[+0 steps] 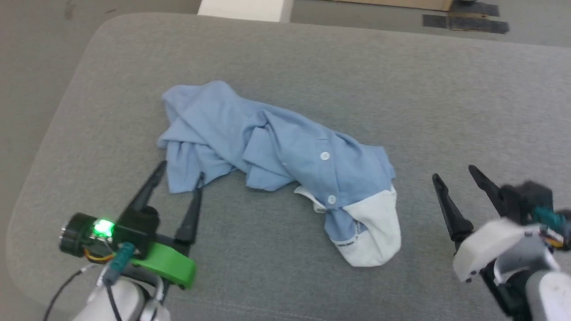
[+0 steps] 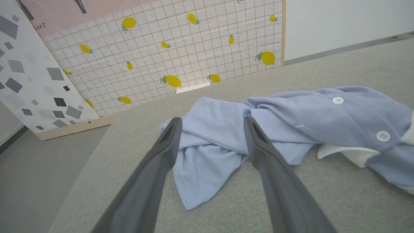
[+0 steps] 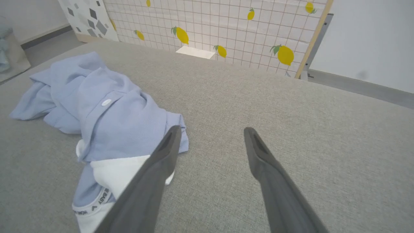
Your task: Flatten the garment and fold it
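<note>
Left jaws and right jaws gape empty beside our crumpled garment [image 1: 276,147] on the desk [image 1: 446,89], seemingly poised to flatten it.

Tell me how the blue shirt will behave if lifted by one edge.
Probably floppy: the shirt lies crumpled in soft folds, so it should drape and unfurl. Likely light: the fabric looks thin. The white collar may hang stiffer.
</note>
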Controlling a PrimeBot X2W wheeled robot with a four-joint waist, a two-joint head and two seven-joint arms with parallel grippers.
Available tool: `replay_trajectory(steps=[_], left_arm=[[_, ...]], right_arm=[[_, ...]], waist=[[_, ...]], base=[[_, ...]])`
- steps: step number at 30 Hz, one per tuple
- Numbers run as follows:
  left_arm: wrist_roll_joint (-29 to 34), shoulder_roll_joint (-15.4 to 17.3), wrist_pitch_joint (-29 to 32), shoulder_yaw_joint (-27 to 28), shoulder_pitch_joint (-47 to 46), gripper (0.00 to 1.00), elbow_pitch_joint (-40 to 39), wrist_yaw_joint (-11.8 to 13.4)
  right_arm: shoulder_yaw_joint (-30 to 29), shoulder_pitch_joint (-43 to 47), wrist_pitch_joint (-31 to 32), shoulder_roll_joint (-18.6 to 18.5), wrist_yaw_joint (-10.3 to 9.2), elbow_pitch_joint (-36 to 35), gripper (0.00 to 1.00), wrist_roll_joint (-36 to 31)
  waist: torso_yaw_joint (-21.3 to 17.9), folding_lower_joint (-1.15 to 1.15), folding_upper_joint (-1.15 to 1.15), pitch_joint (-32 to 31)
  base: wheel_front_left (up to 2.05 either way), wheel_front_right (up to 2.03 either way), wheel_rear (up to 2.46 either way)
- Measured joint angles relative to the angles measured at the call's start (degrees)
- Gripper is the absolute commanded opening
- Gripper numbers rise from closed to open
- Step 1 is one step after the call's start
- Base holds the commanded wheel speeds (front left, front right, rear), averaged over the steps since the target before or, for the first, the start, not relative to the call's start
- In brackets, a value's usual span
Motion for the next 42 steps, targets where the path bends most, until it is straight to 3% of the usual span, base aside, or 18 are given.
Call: replay_trajectory(steps=[5,12,16,23,24,25,26,34,42], left_arm=[[0.4,-2.1,-0.3,-1.3,-0.2,1.0,0.8,0.2],[0.5,-4.4,-0.5,-2.2,-2.1,1.0,2.6,0.0],[0.6,-5.6,-1.0,-2.2,-3.1,1.0,3.3,0.0],[0.6,-7.4,-1.7,-2.5,-3.7,1.0,4.8,0.1],[0.7,-7.6,-1.8,-2.5,-3.8,1.0,4.9,0.1],[0.7,-7.8,-1.9,-2.5,-3.9,1.0,5.1,0.1],[0.7,-7.9,-1.9,-2.5,-3.9,1.0,5.4,0.1],[0.5,-7.8,-2.0,-2.3,-3.9,1.0,6.9,-0.3],[-0.3,-6.9,-0.9,-2.1,-3.8,1.0,6.6,-0.7]], right_arm=[[4.7,-7.5,16.3,-9.1,0.0,1.4,1.0,7.6],[10.3,-19.5,34.8,-14.6,0.0,7.0,1.0,17.6],[13.1,-23.1,40.6,-16.0,-0.01,10.4,1.0,18.9],[18.5,-25.3,41.8,-18.0,-0.01,13.9,1.0,19.1],[19.0,-25.6,41.6,-18.4,-0.01,14.1,0.93,19.1],[19.5,-26.0,41.0,-18.8,-0.01,14.1,0.29,19.1],[19.8,-26.3,39.9,-19.0,-0.01,14.2,0.0,19.1],[21.3,-26.4,30.7,-20.0,0.0,13.6,0.0,19.8],[14.6,-22.3,28.1,-24.4,0.0,6.0,0.0,19.5]], waist=[[3.0,0.0,0.0,1.5],[7.1,0.0,0.0,4.5],[9.6,0.0,0.0,6.1],[12.9,0.0,0.0,9.0],[13.3,0.0,0.0,9.3],[13.7,0.0,0.0,9.6],[14.0,0.0,0.0,9.9],[12.9,0.0,0.0,9.0],[7.8,0.0,0.0,5.6]], base=[[0.0,0.0,0.0],[0.0,0.0,0.0],[0.0,0.0,0.0],[0.0,0.0,0.0],[0.0,0.0,0.0],[0.0,0.0,0.0],[0.0,0.0,0.0],[0.0,0.0,0.0],[0.0,0.0,0.0]])
